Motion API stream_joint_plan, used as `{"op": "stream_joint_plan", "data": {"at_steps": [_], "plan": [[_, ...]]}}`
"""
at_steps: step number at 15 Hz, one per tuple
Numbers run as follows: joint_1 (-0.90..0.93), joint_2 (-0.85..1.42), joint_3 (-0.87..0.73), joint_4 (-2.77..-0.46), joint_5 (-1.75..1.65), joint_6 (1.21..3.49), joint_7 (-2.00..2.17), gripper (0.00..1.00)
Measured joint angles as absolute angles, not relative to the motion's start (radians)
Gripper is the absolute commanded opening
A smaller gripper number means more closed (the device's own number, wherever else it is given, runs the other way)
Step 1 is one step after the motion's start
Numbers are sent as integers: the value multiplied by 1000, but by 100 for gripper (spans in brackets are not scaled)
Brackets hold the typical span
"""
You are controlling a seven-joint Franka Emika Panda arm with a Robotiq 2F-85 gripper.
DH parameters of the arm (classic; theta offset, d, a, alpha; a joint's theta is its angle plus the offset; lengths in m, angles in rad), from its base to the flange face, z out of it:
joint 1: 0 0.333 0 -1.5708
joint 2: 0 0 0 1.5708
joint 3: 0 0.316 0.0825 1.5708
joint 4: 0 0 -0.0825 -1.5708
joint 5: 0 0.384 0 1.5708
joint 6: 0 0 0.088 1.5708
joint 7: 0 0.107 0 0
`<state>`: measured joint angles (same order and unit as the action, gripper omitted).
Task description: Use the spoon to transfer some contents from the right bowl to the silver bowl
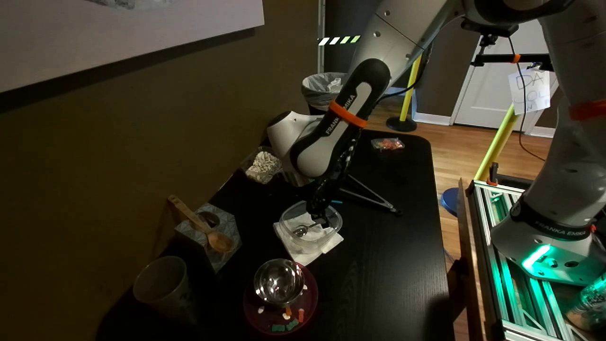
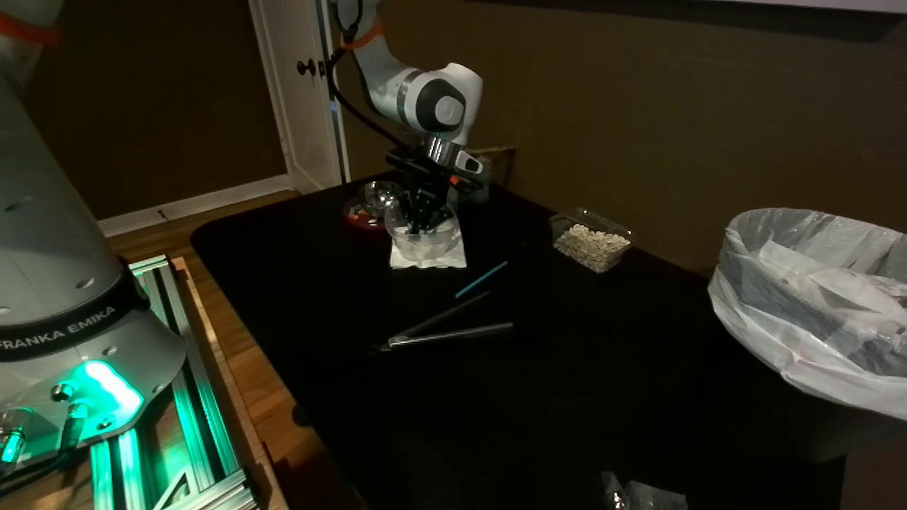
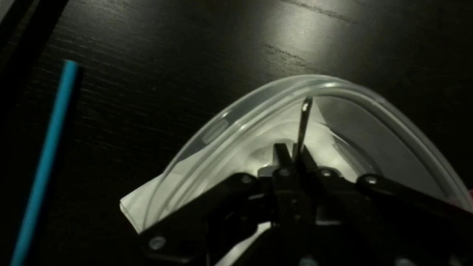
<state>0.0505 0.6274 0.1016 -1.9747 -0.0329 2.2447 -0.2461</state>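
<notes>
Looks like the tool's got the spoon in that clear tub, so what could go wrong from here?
The tool seems to pinch the spoon by its thin handle, so it may twist or slip when lifted.
The tool dips into the tub, so lifting might snag the tub and shift the napkin underneath.
The box of granules stands close to the wall, so scooping there may be cramped.

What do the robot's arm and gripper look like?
The arm is white-grey with rounded joints, black panels, FRANKA EMIKA lettering, orange bands and a dark cable. A green light glows on its base. The gripper is black, with linked fingers and silvery screws.
</notes>
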Motion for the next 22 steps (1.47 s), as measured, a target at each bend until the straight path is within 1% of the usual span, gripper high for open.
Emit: {"op": "stream_joint_plan", "data": {"at_steps": [7, 13, 16, 19, 20, 22], "plan": [[67, 620, 103, -1965, -53, 2253, -246, 1], [42, 510, 104, -2039, -24, 2436, -245, 1], [-16, 454, 123, -2050, 65, 2430, -281, 1], [-105, 419, 162, -2037, 230, 2406, -393, 1], [-136, 411, 173, -2027, 288, 2387, -443, 4], [-172, 409, 176, -2006, 325, 2330, -494, 4]]}}
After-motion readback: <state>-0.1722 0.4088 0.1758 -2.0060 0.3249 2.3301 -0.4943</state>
